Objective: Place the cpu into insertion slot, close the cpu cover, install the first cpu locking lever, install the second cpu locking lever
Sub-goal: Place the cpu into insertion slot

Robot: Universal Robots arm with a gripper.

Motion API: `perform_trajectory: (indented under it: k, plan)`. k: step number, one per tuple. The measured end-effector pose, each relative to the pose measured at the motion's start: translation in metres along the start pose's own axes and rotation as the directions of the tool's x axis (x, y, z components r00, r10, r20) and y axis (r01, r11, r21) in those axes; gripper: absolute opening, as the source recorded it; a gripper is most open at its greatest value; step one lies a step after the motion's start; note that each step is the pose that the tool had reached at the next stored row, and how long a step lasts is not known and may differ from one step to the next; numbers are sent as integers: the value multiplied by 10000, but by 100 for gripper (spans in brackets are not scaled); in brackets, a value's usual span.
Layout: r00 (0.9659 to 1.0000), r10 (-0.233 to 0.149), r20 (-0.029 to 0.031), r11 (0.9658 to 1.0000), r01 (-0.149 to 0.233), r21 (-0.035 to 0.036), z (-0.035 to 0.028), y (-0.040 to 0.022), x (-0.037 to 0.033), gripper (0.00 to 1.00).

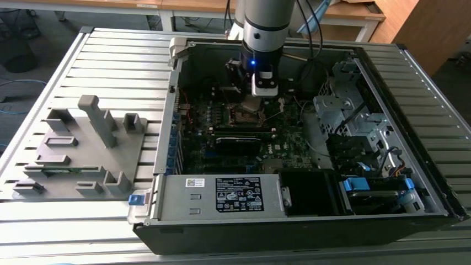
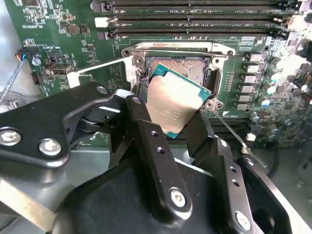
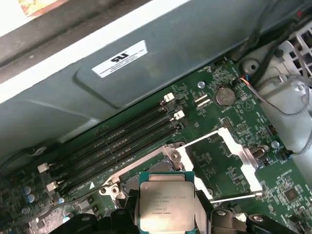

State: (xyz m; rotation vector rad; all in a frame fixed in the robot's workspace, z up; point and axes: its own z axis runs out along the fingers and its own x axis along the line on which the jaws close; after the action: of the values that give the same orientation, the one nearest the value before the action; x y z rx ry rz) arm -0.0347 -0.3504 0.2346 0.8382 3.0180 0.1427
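My claw (image 2: 168, 113) is clenched on the cpu (image 2: 176, 100). In the second wrist view a black finger (image 2: 146, 134) presses on each of two opposite edges. The chip sits tilted between them, its dull silver top turned up. Its green-edged far corner leans out over the insertion slot (image 2: 187, 68), which lies just past my fingertips. I cannot tell whether that corner touches the socket. The slot is uncovered, its dark centre bare inside the silvery rim.

In the first wrist view the cpu cover (image 3: 243, 163) stands swung up just beside the slot, and green board shows through its cut-out. A thin locking lever (image 2: 229, 129) slants out close beside one finger. The other lever (image 2: 100, 67) juts out from the opposite side of the socket.

Beyond the slot, farther from my fingertips, run the long black memory slots (image 2: 195, 20).

In the exterior view my arm (image 1: 265, 27) reaches straight down into the open computer case (image 1: 423, 138), with the claw low over the green board. A grey box with a label plate (image 1: 235, 193) sits inside the case, apart from the claw. The case rests on a slatted counter (image 1: 118, 55). A grey fixture (image 1: 81, 143) stands on that counter outside the case, well apart from my claw.
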Motion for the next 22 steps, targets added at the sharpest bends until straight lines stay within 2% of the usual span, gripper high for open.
perform_trajectory:
  k: [4,7,11,14,16,17,20,22]
  plan:
    - [9991,415,37,9991,-415,-8,1,0,0,54]
    - [9971,758,68,9971,-758,-16,1,0,0,54]
    - [9925,1220,109,9925,-1219,-28,2,0,0,54]
    - [9872,1588,140,9873,-1588,-40,2,0,0,54]
    - [9825,1855,165,9826,-1855,-48,2,0,0,54]
    - [9739,2263,200,9741,-2262,-62,3,0,0,54]
    - [9618,2728,240,9621,-2727,-81,4,0,0,54]
    - [9524,3036,266,9528,-3034,-94,5,0,0,54]
